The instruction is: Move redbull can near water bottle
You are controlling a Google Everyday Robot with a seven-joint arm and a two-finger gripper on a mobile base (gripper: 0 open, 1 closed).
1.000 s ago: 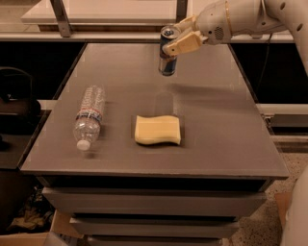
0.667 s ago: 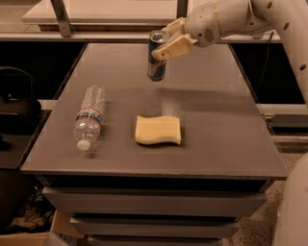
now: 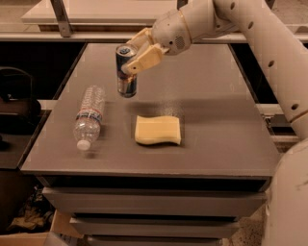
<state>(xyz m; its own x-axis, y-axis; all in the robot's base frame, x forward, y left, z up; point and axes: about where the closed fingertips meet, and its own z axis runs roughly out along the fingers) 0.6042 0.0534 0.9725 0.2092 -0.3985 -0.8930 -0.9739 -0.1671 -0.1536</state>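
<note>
The redbull can [image 3: 126, 77] is upright, blue and silver with a silver top, held in the air above the table's middle left. My gripper [image 3: 138, 54] is shut on the can's upper part, its tan fingers [image 3: 144, 57] on either side. The water bottle [image 3: 88, 115] lies on its side at the table's left, white cap toward the front edge, label band around its middle. The can hangs to the right of the bottle's far end, apart from it.
A yellow sponge [image 3: 158, 129] lies on the grey table [image 3: 216, 120] just right of the bottle and below the can. My white arm [image 3: 269, 43] reaches in from the upper right. A second table [image 3: 96, 14] stands behind. Dark gaps flank the table.
My gripper has carried the can leftward and toward the front, from the back of the table to a spot beside the bottle's far end. Bottle and sponge have not moved.
</note>
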